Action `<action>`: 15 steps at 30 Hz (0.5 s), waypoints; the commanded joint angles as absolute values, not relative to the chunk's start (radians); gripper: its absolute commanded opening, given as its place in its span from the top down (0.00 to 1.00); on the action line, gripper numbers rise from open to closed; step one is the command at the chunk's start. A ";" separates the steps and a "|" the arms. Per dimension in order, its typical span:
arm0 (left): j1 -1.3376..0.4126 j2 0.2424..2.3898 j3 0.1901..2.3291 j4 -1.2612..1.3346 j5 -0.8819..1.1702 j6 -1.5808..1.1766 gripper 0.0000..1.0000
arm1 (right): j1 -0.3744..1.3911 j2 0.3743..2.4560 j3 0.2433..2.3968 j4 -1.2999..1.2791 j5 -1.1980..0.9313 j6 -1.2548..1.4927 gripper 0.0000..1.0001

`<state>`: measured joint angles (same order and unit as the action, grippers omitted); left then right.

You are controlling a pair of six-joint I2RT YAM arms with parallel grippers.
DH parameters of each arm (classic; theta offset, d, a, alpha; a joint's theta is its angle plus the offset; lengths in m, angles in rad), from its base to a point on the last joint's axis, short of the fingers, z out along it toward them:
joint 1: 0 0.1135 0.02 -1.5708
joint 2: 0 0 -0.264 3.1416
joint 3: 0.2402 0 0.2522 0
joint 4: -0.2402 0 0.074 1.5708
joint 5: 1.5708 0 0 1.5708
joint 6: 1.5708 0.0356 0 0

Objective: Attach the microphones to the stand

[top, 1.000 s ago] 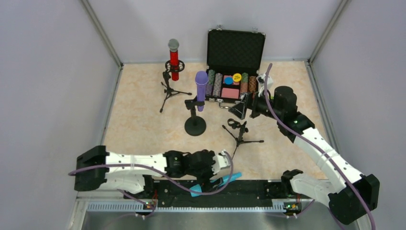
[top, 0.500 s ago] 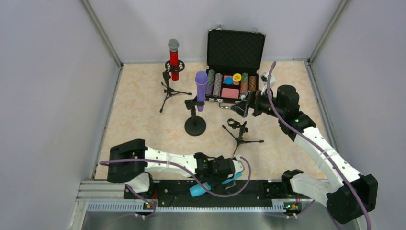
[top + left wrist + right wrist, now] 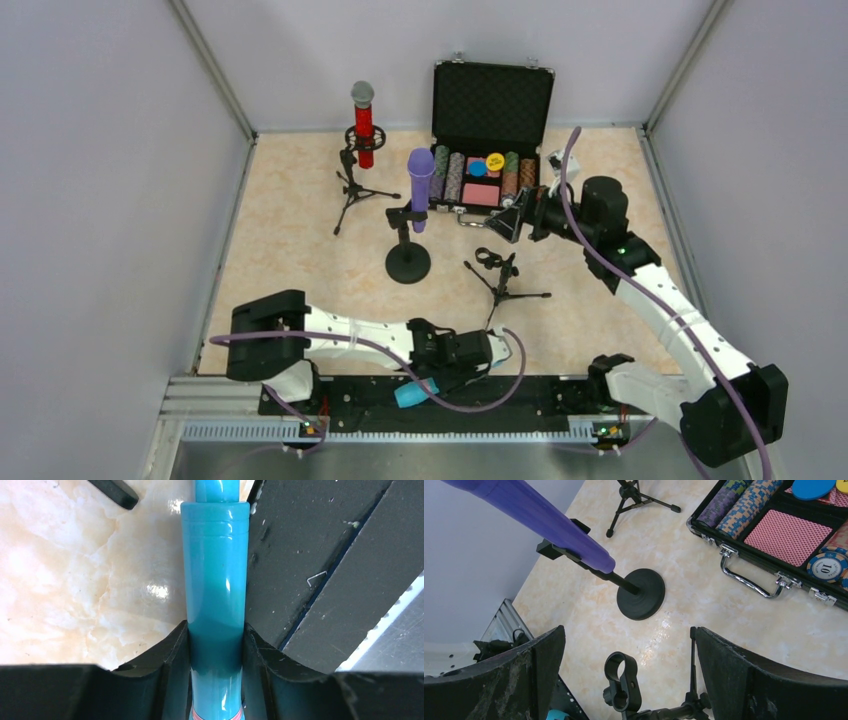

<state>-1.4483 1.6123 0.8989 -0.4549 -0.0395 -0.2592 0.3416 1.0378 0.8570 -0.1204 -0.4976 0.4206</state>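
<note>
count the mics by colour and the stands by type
red microphone: 1
purple microphone: 1
turquoise microphone: 1
tripod stands: 2
round-base stand: 1
total: 6

The left arm (image 3: 350,338) lies low, stretched rightward along the near edge of the bench. Its wrist is tipped steeply down, and its jaws press against both sides of the turquoise microphone (image 3: 216,580). The right arm (image 3: 672,312) bends at an elbow low on the right and reaches far forward and leftward. Its wrist is raised above the bench, and its jaws are spread wide, gripping nothing.
</note>
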 commanded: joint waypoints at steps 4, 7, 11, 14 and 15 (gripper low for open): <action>-1.404 1.381 0.800 -0.305 -0.063 -0.245 1.00 | 0.329 1.048 0.875 -0.082 -0.512 0.422 0.02; -1.344 1.230 0.720 -0.167 -0.036 -0.243 1.00 | 0.330 1.048 0.879 -0.083 -0.515 0.428 0.02; -1.273 0.987 0.622 0.024 -0.044 -0.199 1.00 | 0.330 1.049 0.889 -0.084 -0.527 0.435 0.01; -1.214 0.844 0.579 0.139 -0.054 -0.146 1.00 | 0.328 1.055 0.903 -0.089 -0.540 0.438 0.01; -1.198 0.809 0.575 0.165 -0.055 -0.125 1.00 | 0.328 1.056 0.908 -0.094 -0.544 0.440 0.01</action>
